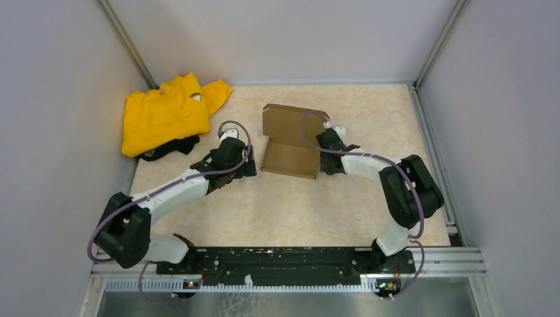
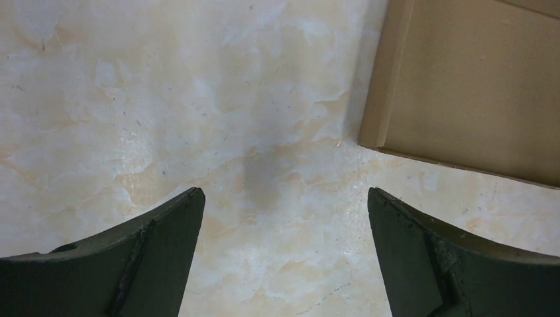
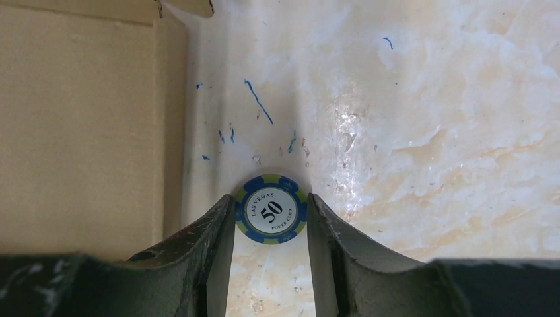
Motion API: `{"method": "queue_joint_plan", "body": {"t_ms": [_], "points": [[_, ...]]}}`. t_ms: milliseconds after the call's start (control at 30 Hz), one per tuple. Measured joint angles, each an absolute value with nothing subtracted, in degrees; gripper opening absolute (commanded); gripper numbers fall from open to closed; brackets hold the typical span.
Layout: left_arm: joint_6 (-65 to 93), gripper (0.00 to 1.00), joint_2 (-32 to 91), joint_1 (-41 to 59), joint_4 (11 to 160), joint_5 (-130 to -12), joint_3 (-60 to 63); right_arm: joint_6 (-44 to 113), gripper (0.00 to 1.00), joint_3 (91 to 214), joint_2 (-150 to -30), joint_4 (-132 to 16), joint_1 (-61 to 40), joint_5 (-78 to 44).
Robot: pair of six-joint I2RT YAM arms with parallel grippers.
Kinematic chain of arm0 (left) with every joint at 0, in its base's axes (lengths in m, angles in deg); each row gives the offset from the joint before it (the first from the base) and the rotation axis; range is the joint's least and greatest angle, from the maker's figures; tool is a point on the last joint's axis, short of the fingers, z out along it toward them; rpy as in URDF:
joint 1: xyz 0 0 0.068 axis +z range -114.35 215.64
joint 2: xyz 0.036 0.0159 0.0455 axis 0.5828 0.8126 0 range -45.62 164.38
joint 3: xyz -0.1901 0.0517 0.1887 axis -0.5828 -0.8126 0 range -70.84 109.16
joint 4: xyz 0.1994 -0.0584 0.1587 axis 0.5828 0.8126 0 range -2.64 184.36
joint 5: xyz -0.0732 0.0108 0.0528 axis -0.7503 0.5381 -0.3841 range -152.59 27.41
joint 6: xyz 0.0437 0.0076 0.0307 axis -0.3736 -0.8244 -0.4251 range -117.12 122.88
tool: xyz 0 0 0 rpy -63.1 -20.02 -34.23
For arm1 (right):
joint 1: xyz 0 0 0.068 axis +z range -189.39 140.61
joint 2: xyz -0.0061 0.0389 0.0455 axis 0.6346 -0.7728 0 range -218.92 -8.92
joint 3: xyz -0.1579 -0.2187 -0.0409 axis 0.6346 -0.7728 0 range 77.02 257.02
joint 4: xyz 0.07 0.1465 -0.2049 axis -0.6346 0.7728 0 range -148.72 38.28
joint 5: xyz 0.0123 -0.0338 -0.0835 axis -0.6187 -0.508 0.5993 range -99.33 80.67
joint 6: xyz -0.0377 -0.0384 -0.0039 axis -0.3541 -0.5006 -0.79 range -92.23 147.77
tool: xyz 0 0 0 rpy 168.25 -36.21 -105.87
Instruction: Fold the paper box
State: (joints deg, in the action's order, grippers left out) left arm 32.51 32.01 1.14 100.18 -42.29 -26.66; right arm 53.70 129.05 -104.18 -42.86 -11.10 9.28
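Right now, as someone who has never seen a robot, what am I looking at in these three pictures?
These are two robot arms bolted to a table, each ending in a two-finger gripper. The wide picture comes from a camera above and behind them. The other two come from cameras on the wrists, so the dark shapes at the bottom are the fingers. On the table lie a brown paper box, its lid open, and a yellow garment. The left gripper is open over bare table beside the box. The right gripper pinches a blue poker chip.
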Motion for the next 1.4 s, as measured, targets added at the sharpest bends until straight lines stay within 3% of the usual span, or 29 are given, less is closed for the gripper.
{"method": "queue_joint_plan", "body": {"t_ms": [1400], "points": [[31.24, 0.99, 35.28, 3.66, 97.98, -44.24, -26.66, 50.73, 0.40, 134.58, -108.95, -43.36, -15.58, 8.47]]}}
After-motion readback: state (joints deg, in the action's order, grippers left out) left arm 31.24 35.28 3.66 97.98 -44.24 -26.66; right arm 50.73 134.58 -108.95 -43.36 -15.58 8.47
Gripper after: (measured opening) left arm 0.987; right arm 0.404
